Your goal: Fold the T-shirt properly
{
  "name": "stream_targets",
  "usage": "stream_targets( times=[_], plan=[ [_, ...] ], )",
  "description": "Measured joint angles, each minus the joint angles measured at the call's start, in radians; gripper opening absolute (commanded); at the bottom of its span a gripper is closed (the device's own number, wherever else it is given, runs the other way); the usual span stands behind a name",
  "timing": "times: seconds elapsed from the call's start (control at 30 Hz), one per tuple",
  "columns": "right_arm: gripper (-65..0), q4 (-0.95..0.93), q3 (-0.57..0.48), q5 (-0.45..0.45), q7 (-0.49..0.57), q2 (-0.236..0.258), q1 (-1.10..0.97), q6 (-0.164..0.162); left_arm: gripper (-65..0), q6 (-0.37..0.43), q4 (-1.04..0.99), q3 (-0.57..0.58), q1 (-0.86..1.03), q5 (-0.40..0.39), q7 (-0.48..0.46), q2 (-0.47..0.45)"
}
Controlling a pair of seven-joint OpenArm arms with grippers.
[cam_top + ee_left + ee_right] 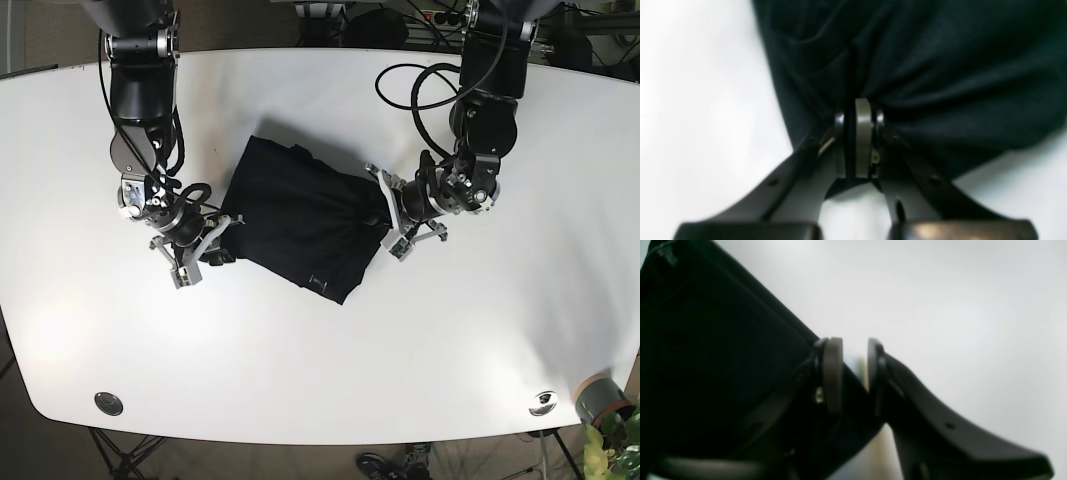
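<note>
Two arms low over T-shirt (300,215), left pincer (858,116) pinching cloth, right pincer (855,355) nearly shut.

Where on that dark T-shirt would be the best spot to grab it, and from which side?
Probably the thin outer edge of the T-shirt, approached low from the bare table beside it. The cloth lies flat there, so fingers can slide around the edge. The left end effector already pinches one edge; the right end effector straddles the opposite one, nearly shut.

Count: one T-shirt, two end effectors, one worktop.
One dark T-shirt (305,222) is lying on one white worktop (420,350); a left end effector (386,215) and a right end effector (212,245) are flanking it; one plant pot (600,397) is showing.
</note>
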Motion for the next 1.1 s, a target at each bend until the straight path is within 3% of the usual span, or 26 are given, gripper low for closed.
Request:
stream_targets(
  times=[0.37, 0.5, 0.73, 0.97, 1.1],
  plan=[
    [-53.4, 0.195, -0.002, 0.021, -0.017, 0.001, -0.177, -0.007, -63.2, 0.011, -0.121, 0.002, -0.153, 0.099, 0.027, -0.001],
    [-53.4, 0.279, -0.002, 0.018, -0.085, -0.003, -0.229, -0.008, -62.1, 0.011, -0.175, 0.002, -0.202, 0.102, 0.031, -0.001],
    [-53.4, 0.408, -0.005, 0.004, -0.126, -0.060, -0.299, -0.010, -52.1, 0.015, -0.205, 0.002, -0.259, 0.104, 0.032, -0.001],
    [-53.4, 0.446, -0.006, 0.002, -0.166, -0.110, -0.336, -0.011, -51.4, 0.015, -0.204, 0.002, -0.282, 0.101, 0.033, 0.001],
    [-53.4, 0.451, -0.063, -0.001, -0.167, -0.106, -0.338, -0.018, -51.2, 0.016, -0.161, 0.002, -0.284, 0.104, 0.036, -0.002]
  ],
)
